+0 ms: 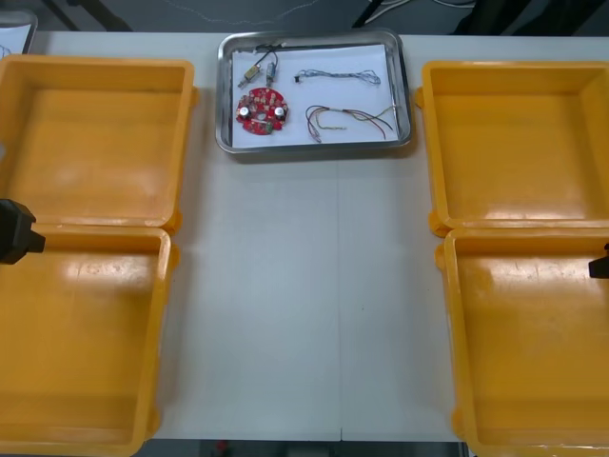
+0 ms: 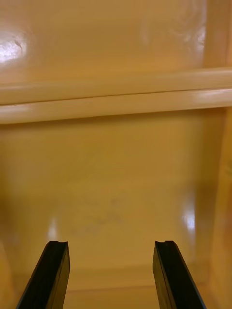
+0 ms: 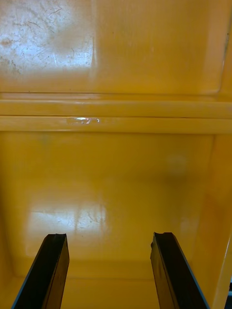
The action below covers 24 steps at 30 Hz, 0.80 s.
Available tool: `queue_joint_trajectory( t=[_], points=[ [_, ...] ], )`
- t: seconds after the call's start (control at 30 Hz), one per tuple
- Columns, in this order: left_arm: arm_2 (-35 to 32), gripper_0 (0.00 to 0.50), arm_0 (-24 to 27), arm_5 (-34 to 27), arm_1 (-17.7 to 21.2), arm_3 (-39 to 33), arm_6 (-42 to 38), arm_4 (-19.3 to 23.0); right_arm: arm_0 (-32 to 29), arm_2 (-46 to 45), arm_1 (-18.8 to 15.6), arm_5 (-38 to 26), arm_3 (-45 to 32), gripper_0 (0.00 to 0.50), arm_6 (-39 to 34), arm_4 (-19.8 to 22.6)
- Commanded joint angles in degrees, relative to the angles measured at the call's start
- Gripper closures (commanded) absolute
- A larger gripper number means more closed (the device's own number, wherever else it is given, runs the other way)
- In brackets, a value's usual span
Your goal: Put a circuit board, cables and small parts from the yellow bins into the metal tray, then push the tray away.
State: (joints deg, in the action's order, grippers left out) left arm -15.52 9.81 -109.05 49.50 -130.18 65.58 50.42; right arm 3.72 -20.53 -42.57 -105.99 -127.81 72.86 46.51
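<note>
While hands [image 3: 108,235] [image 2: 110,243] gape over bins [image 3: 116,111], tray [image 1: 314,147] filled

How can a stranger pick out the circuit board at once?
Find the metal tray at the far edge of the table, between the yellow bins. The circuit board lies in its near left part. It alone is round and red; the small metal parts beyond it are grey, the cables to its right thin wires.
</note>
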Motion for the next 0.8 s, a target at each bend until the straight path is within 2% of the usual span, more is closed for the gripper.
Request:
queue_joint_trajectory(
  t=[0.03,0.23,0.8],
  points=[
    [-1.9,0.0,-1.1,-0.5,-0.7,-1.6,4.4,0.4,-0.8,0.2,1.7,1.9,-1.6,0.0,-0.7,-1.9],
    [-1.9,0.0,-1.1,-0.5,-0.7,-1.6,4.4,0.4,-0.8,0.4,2.9,2.5,-1.6,0.0,-0.7,-2.5],
    [-1.9,0.0,-1.1,-0.5,-0.7,-1.6,4.4,0.4,-0.8,0.4,3.0,2.4,-1.6,0.0,-0.8,-2.5]
  ],
)
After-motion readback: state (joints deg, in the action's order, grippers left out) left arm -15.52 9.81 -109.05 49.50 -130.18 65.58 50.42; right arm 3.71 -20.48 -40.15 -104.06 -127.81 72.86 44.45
